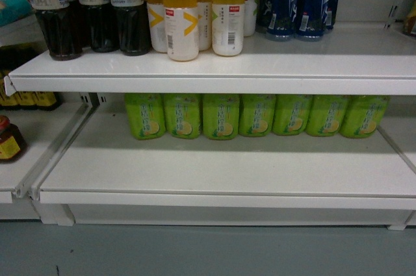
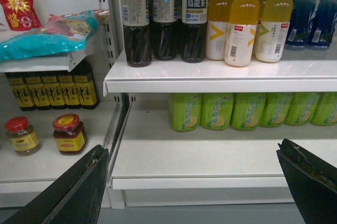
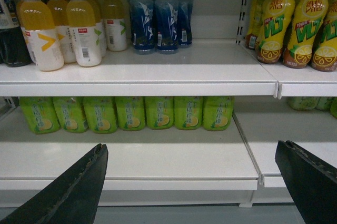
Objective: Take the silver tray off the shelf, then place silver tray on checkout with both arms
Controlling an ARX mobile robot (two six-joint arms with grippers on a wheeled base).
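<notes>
White shelf (image 1: 221, 175) boards fill the scene, no silver tray visible anywhere. Left end effector (image 2: 195, 182) and right end effector (image 3: 192, 182) both released, empty; locating the tray looks like the next job.

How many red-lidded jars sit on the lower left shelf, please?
2: the paler jar at the left, the darker jar beside it, apart. Others may lie outside the frame.

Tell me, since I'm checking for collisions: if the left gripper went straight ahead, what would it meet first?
Likely nothing at first: the left gripper, open, points over the bare lower shelf. Further in, probably the green bottles at the back, though depth is unclear.
</notes>
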